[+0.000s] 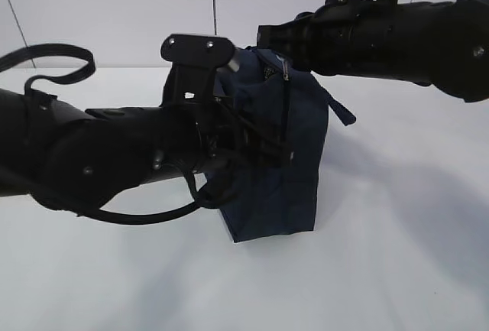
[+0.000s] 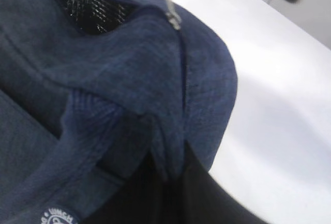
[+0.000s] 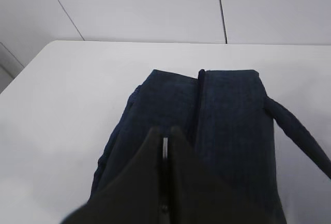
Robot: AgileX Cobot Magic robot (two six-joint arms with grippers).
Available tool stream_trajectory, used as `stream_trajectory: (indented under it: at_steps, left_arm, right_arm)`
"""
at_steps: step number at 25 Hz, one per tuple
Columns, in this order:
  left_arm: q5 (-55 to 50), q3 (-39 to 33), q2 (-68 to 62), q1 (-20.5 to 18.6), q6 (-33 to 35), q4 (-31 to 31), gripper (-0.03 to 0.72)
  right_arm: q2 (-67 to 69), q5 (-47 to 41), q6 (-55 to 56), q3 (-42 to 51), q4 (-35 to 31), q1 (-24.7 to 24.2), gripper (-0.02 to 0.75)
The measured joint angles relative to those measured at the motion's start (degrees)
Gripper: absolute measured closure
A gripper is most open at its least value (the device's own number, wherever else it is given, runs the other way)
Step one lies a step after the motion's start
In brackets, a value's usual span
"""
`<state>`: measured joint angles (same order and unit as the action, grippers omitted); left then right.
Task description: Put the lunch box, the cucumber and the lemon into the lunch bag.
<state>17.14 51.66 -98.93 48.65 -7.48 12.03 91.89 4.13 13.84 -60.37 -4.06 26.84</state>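
Lunch bag (image 1: 279, 155): dark navy, boxy, upright on the white table (image 1: 397, 254), about midway between its left and right edges, well back from the near edge. Zipper line (image 3: 199, 100) along the top, apparently closed over most of its length; a mesh-lined gap (image 2: 88, 9) at one end. Right gripper (image 3: 165, 149): closed on a thin silver piece, probably the ring pull (image 3: 165, 148), at the upper end of the zipper. Left gripper (image 2: 170, 169): closed, pinching a fold of bag fabric beside the zipper seam. Step in hand, judged: bracing and opening or closing the bag, direction of pull not determinable. Next move, judged: brief hold on, then release of, the fabric by the left side, straight travel of the pull along the zipper by the right side, no lifting of the bag. Lunch box, cucumber, lemon: not visible in any view, possibly inside the bag or outside the views. Left gripper tips in the exterior view: hidden behind arm and cables. One loop handle (image 3: 297, 133) partly cut off.
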Motion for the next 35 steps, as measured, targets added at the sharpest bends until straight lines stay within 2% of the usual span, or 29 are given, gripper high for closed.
stream_trajectory:
  at_steps: [11, 17, 21, 25, 35]
  left_arm:
    - [-8.0, 0.0, 4.1, -0.3, 0.0, -10.9, 0.699]
    - [-10.7, 0.1, 4.7, -3.0, 0.1, -14.4, 0.7]
    - [-11.5, 0.1, 4.8, -5.2, 0.1, -15.6, 0.701]
    - [-12.8, 0.1, 4.8, -5.5, 0.1, -18.6, 0.701]
    - [-15.3, -0.1, 5.2, -5.4, 0.1, -20.7, 0.701]
  right_arm:
    - [1.2, 0.4, 0.2, 0.0, 0.0, 0.1, 0.738]
    - [-1.4, -0.7, 0.2, 0.0, -0.2, 0.2, 0.738]
    - [-4.5, -5.2, 0.2, -0.1, -0.2, 0.2, 0.738]
    - [-4.6, -6.5, 0.2, -0.1, -0.2, 0.2, 0.738]
    - [2.2, 0.7, 0.2, -2.8, -0.1, -0.4, 0.738]
